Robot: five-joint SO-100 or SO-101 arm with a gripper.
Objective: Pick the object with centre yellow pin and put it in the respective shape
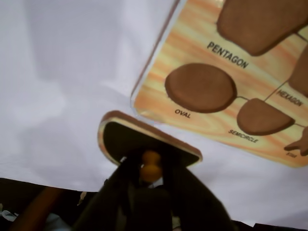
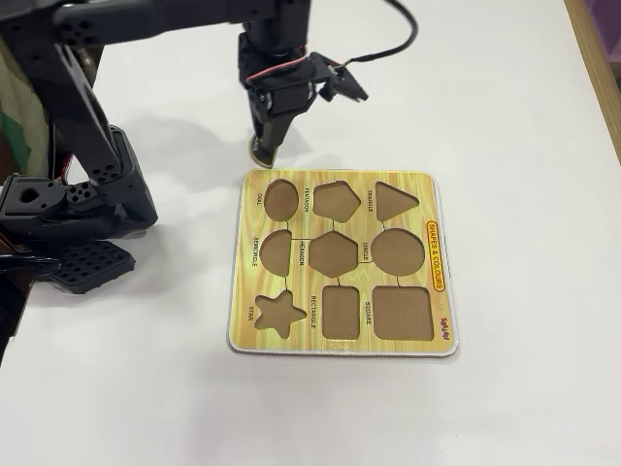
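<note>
My gripper (image 2: 264, 148) points almost straight down in the fixed view, its dark fingers (image 2: 273, 124) tapering to a narrow tip low over the white surface. Above it my wrist block hangs from the upper link, which reaches in across the top of that view from the left, a black cable looping off to the right. My base and lower joints sit at the left edge, black and bulky. In the wrist view my gripper (image 1: 151, 166) rises from the bottom edge, and my two dark fingers (image 1: 179, 185) are closed on either side of a yellow knob.
</note>
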